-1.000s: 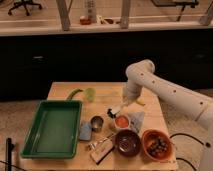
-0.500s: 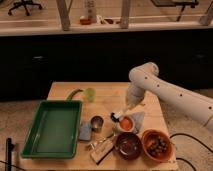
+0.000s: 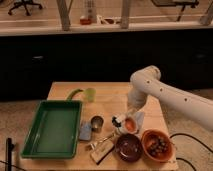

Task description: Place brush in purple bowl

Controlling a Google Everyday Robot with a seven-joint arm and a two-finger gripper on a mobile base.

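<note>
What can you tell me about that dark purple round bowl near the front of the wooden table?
The dark purple round bowl is shallow with a shiny inside, sitting upright near the table's front edge. It looks empty. An orange-brown bowl sits close on its right, a tan block on its left. The gripper hovers just behind it.

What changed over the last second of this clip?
The arm swung right and stayed level, bringing the gripper beside the small white cup, above the purple bowl. The bowl slid slightly toward the front; the orange-brown bowl and the green tray stayed put.
</note>
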